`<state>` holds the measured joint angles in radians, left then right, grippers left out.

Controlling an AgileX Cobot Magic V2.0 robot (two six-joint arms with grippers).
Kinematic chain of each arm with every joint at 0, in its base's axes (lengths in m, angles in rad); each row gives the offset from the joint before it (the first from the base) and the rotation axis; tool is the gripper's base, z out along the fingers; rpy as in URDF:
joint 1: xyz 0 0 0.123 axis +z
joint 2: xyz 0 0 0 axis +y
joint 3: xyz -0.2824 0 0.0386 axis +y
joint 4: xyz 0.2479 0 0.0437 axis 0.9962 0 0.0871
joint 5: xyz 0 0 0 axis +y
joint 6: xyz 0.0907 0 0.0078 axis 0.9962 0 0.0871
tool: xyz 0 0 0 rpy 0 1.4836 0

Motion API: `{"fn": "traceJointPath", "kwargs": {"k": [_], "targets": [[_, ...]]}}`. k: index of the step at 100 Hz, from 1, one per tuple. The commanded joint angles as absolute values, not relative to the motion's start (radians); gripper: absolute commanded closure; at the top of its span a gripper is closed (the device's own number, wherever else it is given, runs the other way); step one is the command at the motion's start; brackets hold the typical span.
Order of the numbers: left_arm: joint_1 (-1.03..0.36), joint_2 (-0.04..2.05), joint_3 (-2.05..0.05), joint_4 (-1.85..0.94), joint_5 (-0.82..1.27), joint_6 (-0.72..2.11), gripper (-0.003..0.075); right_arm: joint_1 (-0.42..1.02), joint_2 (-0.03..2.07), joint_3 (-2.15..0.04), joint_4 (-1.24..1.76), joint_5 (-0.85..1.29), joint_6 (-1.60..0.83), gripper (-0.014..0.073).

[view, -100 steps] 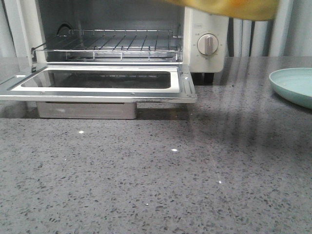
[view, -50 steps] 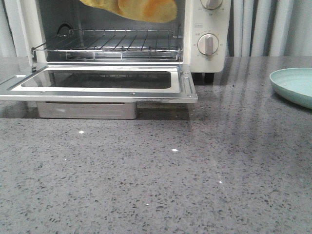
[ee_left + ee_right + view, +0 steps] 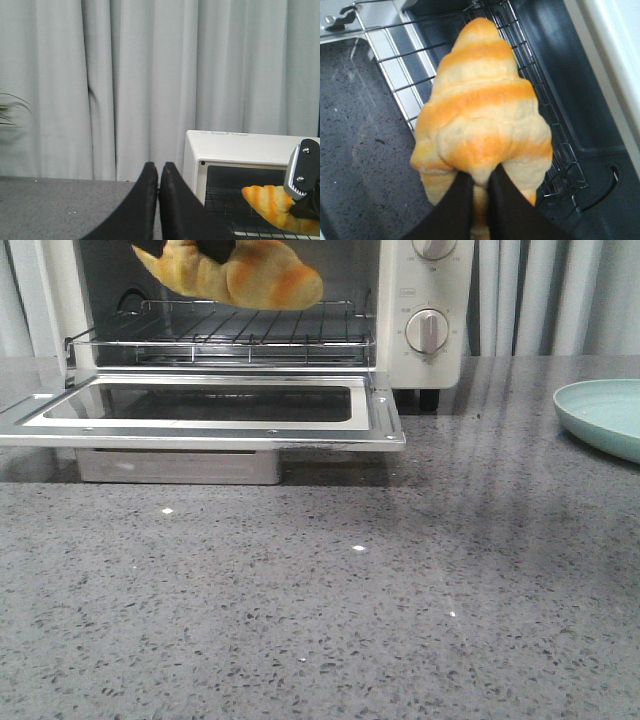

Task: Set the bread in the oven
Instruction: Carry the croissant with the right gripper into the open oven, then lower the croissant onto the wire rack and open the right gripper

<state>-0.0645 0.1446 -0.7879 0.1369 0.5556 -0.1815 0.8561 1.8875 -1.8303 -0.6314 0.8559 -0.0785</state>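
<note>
The golden bread (image 3: 240, 275) with orange stripes hangs in the oven's mouth, just above the wire rack (image 3: 250, 325). My right gripper (image 3: 481, 176) is shut on the bread (image 3: 480, 115), pinching its near side; in the front view only a dark bit of it shows at the top. The cream-white oven (image 3: 425, 310) stands at the back left with its glass door (image 3: 200, 405) folded down flat. My left gripper (image 3: 159, 170) is shut and empty, off to the oven's left side; it sees the oven (image 3: 240, 145) and the bread (image 3: 270, 202).
A pale green plate (image 3: 605, 415) sits on the grey speckled counter (image 3: 350, 600) at the right. Two round knobs (image 3: 427, 330) are on the oven's right panel. Grey curtains hang behind.
The bread has moved left and down, from the top right of the front view into the oven opening above the rack.
</note>
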Motion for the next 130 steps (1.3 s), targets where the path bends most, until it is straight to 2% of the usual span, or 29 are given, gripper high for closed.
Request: {"fn": "traceJointPath", "kwargs": {"k": [1,29,103,115,130], "targets": [[-0.061,0.162,-0.814,0.130,0.486,-0.191,0.0741,0.826,1.842,-1.863,-0.695,0.780,-0.083,0.0662],[-0.061,0.162,-0.814,0.130,0.486,-0.191,0.0741,0.768,1.867,-1.863,-0.697,0.726,-0.083,0.0662],[-0.061,0.162,-0.814,0.130,0.488,-0.191,0.0741,0.764,1.904,-1.863,-0.723,0.670,-0.083,0.0656],[-0.061,0.162,-0.814,0.130,0.490,-0.191,0.0741,0.764,1.904,-1.863,-0.723,0.670,-0.083,0.0571],[-0.061,0.162,-0.814,0.130,0.495,-0.191,0.0741,0.764,1.904,-1.863,-0.725,0.669,-0.083,0.0336]]}}
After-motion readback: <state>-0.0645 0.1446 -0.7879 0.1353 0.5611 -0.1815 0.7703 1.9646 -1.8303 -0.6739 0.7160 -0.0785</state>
